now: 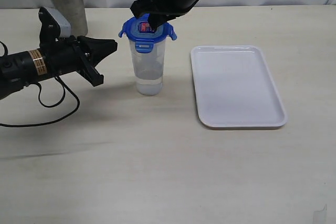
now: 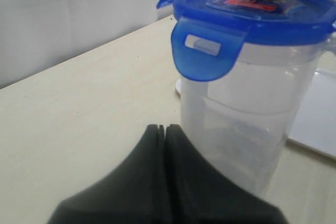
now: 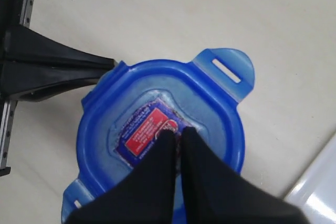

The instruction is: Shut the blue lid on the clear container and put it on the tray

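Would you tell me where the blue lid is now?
The blue lid sits atop the clear container, centre-left in the exterior view, left of the tray.

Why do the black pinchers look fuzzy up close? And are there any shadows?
Left wrist view: the left gripper sits near the lens, so it blurs, while the blue lid looks sharper. Right wrist view: the right gripper is soft too; the lid's sticker is clearer. Exterior view: even light, only faint shadows on the table.
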